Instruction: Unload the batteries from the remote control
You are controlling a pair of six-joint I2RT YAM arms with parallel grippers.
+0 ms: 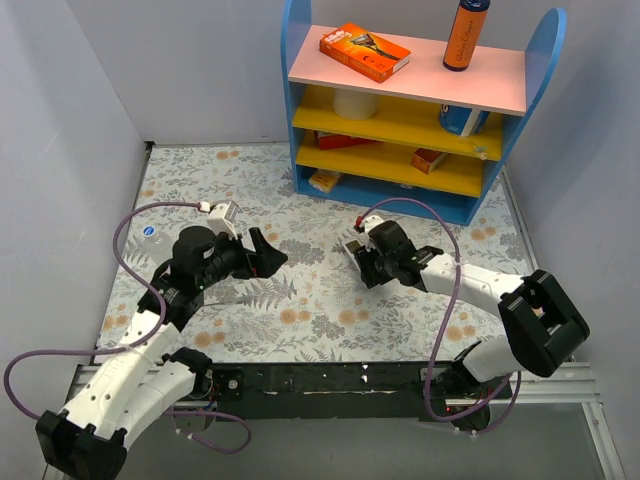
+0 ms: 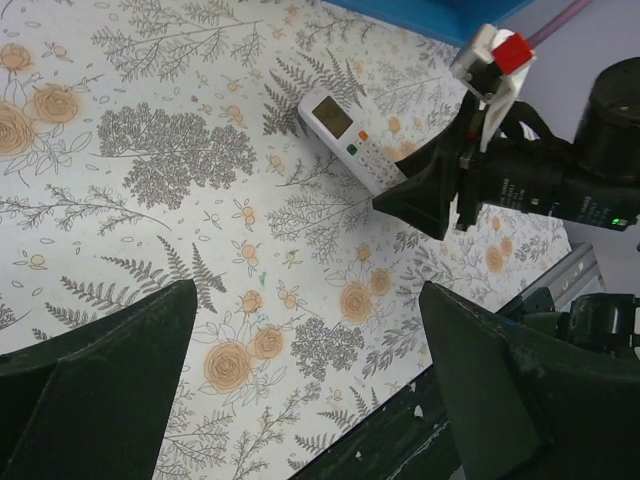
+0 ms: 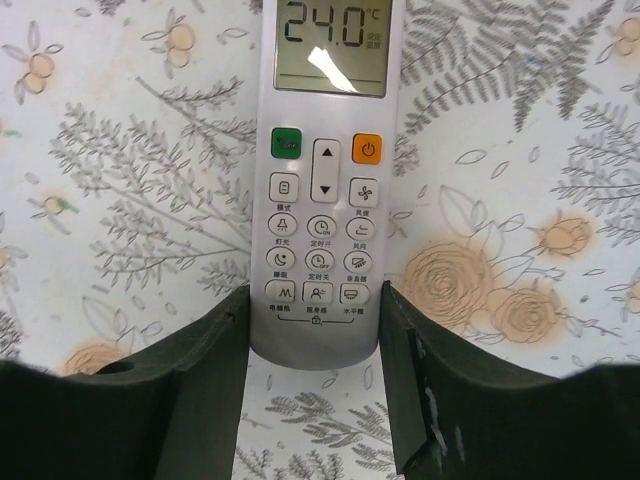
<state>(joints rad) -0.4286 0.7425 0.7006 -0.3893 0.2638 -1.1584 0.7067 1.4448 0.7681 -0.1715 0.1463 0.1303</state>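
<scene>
The remote control (image 3: 322,170) is a slim white handset lying face up on the flowered table cover, its display reading 24.0. It also shows in the top view (image 1: 353,246) and in the left wrist view (image 2: 350,135). My right gripper (image 3: 315,300) has one finger against each side of the remote's lower end, closed on it; it also shows in the top view (image 1: 364,256). My left gripper (image 2: 308,300) is open and empty, held above the cover to the left of the remote, and shows in the top view (image 1: 268,253). The batteries are hidden.
A blue shelf unit (image 1: 410,100) with pink and yellow boards stands at the back right, holding an orange box (image 1: 364,51) and an orange bottle (image 1: 466,34). A small pale object (image 1: 150,232) lies at the left wall. A black rail (image 1: 320,380) runs along the near edge.
</scene>
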